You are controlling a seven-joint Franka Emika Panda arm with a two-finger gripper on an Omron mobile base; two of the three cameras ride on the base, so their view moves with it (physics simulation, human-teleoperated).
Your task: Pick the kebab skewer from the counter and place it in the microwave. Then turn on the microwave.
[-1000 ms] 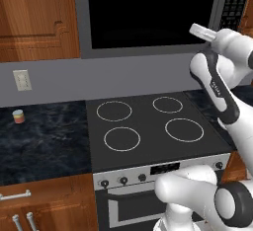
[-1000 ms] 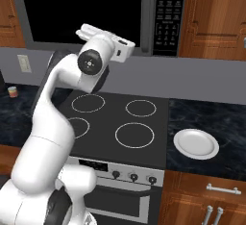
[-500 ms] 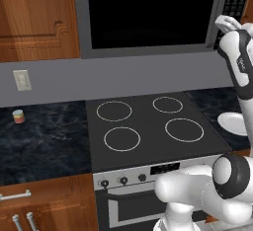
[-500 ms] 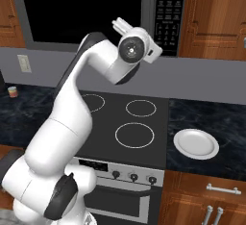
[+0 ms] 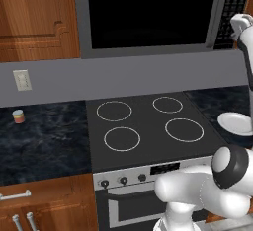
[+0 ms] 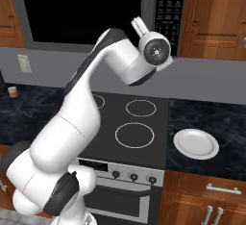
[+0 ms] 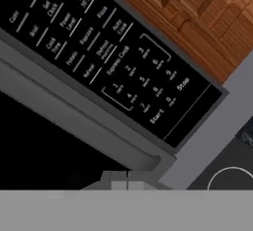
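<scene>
The microwave (image 6: 81, 10) hangs above the stove with its black glass door closed. Its keypad strip (image 6: 168, 7) is on the right and appears rolled in the hand view as keypad (image 7: 106, 52). My gripper (image 6: 139, 25) is raised just left of the strip's lower part and points at it. The two fingertips (image 7: 127, 181) press together with nothing between them, so it is shut and empty. The kebab skewer is out of view. The counter (image 5: 44, 146) runs on both sides of the stove.
A flat black stovetop (image 5: 143, 126) with white rings lies below the arm. A white plate (image 6: 196, 143) sits on the counter to its right. A small striped cylinder (image 5: 18, 116) stands at the far left. Wooden cabinets (image 6: 216, 12) flank the microwave.
The arm has swung right and upward, carrying the hand from in front of the door's lower right corner to the keypad strip. The gripper stayed shut.
</scene>
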